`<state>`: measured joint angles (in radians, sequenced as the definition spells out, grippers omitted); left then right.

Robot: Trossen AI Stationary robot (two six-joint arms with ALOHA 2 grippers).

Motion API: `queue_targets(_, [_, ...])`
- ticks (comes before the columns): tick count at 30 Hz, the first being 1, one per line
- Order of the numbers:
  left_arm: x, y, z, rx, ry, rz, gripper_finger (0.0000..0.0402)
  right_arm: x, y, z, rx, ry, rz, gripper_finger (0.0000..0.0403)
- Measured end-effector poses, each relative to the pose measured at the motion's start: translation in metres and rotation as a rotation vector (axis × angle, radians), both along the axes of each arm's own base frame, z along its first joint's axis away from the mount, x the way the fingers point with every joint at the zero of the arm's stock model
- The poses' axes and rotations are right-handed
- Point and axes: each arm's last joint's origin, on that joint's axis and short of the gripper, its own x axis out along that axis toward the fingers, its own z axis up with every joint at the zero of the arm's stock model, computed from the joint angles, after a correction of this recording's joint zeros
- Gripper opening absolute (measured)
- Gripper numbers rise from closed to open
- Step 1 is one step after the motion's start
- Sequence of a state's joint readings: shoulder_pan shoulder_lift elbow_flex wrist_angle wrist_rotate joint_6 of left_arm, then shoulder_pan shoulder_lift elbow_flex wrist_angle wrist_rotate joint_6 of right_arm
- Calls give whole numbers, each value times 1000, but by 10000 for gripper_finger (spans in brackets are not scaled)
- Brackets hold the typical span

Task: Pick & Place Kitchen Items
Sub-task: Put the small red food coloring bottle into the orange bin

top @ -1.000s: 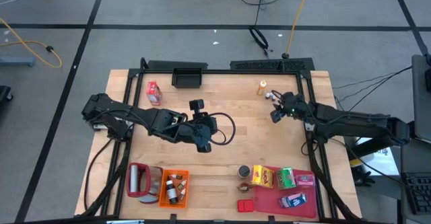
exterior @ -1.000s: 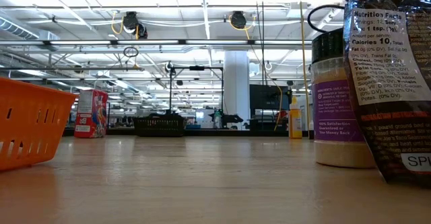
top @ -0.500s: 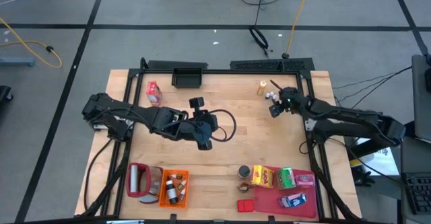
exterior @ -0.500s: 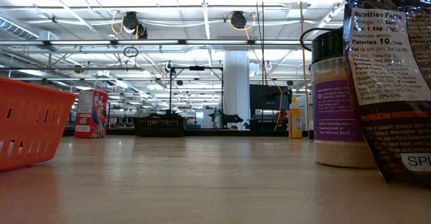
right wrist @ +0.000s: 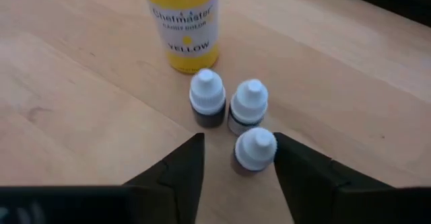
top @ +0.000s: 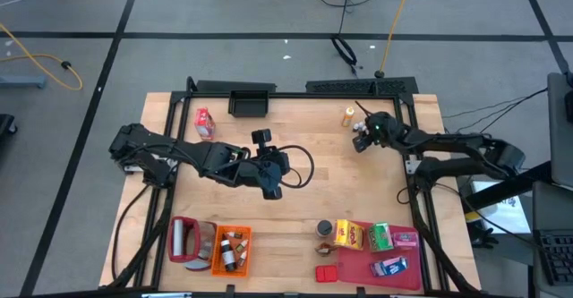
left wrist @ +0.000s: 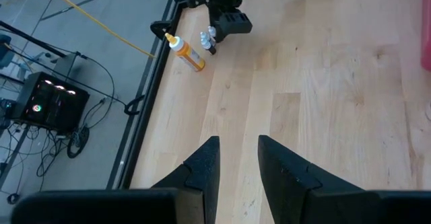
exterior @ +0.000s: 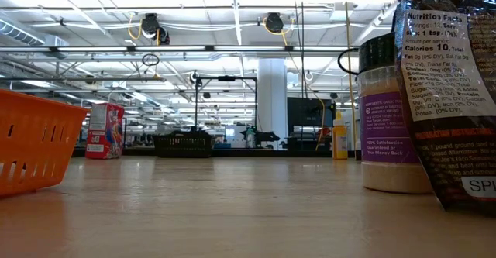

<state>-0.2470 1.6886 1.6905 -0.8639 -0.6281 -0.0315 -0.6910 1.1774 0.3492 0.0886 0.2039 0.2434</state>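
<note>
While inspecting the far right corner of the surface (top: 340,191), note the right claw (top: 361,142) released and grasping nothing, with its fingers set either side of the nearest tiny white-capped bottle (right wrist: 254,148). Note that bottle standing off-centre in the gap, closer to one finger (right wrist: 296,167) than to the other. Record two more tiny bottles (right wrist: 207,97) (right wrist: 248,106) just beyond, touching or nearly touching one another, and the yellow bottle (right wrist: 182,22) close behind them. Judge the main hazard as a lopsided closure: expect the nearer finger to strike first and push or tip the small bottle before the far finger arrives. Flag a second hazard in any further advance: likely to nudge the two bottles beyond, knock them into the yellow bottle, or pinch two caps at once. Consider also a slip on lifting, given a smooth rounded cap and a narrow body. Rate a rolling bottle as liable to reach the nearby edge frame. Log the left claw (left wrist: 237,142) at mid-surface, well apart, fingers narrowly parted and grasping nothing; treat as no threat.
</note>
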Motion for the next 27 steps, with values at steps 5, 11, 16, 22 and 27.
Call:
queue_targets(5, [0, 0, 0, 0, 0, 0, 104, 1, -1, -2, 4, 3, -1, 104])
queue_targets(11, [0, 0, 0, 0, 0, 0, 104, 1, -1, -2, 3, 2, -1, 58])
queue_targets(16, [0, 0, 0, 0, 0, 0, 104, 1, 1, -2, 14, 4, 1, 58])
queue_targets(22, [-1, 0, -1, 0, 12, 3, 104, 1, 18, 6, 57, -15, 58, 58])
queue_targets(27, [-3, 1, -3, -13, 30, 23, 104, 2, 39, 23, 49, -92, 132, 58])
